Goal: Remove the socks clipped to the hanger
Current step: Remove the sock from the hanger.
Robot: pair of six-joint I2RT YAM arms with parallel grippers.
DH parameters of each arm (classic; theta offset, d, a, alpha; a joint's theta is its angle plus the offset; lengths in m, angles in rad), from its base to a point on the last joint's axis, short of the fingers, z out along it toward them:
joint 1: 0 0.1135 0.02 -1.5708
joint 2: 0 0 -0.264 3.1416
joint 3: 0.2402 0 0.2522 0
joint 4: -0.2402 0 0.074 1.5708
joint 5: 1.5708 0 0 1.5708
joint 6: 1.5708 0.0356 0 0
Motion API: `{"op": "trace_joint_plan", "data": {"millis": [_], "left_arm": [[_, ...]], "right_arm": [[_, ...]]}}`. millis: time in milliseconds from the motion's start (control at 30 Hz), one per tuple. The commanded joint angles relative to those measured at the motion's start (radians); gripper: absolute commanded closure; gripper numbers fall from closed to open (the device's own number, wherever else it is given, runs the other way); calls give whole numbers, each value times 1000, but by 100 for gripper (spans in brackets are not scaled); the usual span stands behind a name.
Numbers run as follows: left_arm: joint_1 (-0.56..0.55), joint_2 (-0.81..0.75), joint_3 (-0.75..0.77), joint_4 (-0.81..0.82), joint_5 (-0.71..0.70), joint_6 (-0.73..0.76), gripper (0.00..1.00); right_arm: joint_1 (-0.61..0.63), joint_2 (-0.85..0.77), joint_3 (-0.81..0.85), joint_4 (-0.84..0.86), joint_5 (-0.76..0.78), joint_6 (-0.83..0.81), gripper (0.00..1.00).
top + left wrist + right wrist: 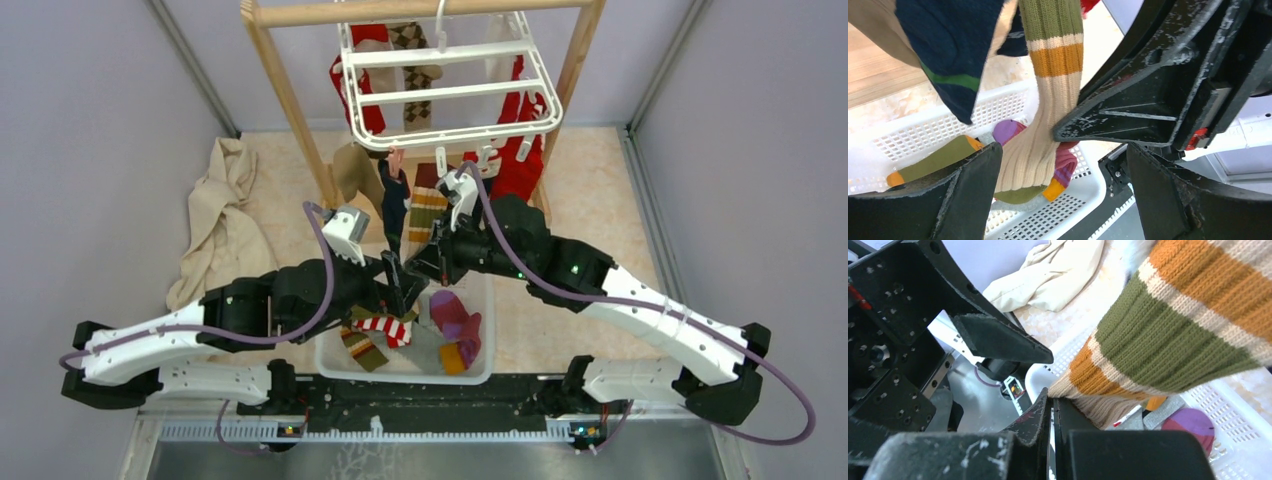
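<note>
The white slatted hanger [450, 90] hangs from the wooden frame with several socks clipped under it: red [520, 165], argyle [412, 60], tan [356, 170], navy [394, 205] and an olive-orange-cream striped sock [427, 208]. My right gripper [432, 262] is shut on the striped sock's lower cream part, its tips pinching the fabric edge in the right wrist view [1052, 399]. My left gripper [400, 290] is open just beside it; the striped sock [1055, 60] hangs between its fingers [968, 195]. The navy sock [953, 40] hangs to the left.
A white mesh basket [330, 362] sits under both grippers at the near edge, holding red-white striped, olive, magenta and grey socks. A beige cloth [225, 220] lies at the left. The wooden frame post [290, 100] stands behind the left arm.
</note>
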Motion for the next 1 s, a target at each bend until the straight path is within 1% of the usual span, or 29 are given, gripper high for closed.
{"op": "trace_joint_plan", "data": {"millis": [0, 100, 233, 467, 700, 733, 767, 833, 900, 967], "left_arm": [[-3, -19, -19, -37, -13, -25, 1], [-3, -29, -29, -25, 1, -17, 1], [-3, -37, -62, 37, 32, 24, 1], [-3, -13, -81, 41, 55, 28, 1], [-3, -14, -122, 99, 73, 58, 6], [-3, -11, -121, 98, 73, 59, 8], [-3, -6, -122, 98, 74, 61, 12], [-3, -2, -128, 107, 77, 67, 27], [-3, 0, -133, 119, 76, 71, 49], [-3, -2, -135, 126, 79, 70, 67]], "right_arm": [[24, -64, 23, 33, -6, 31, 100], [24, -83, 37, 14, -15, 36, 100], [24, -97, 42, 14, -28, 46, 100], [24, -101, 44, 17, -34, 50, 100], [24, -104, 54, 19, -39, 55, 100], [24, -104, 56, 17, -40, 55, 100], [24, -105, 58, 15, -41, 55, 100], [24, -104, 61, 12, -46, 57, 100], [24, -107, 56, 11, -46, 59, 100], [24, -111, 51, 13, -45, 60, 100]]}}
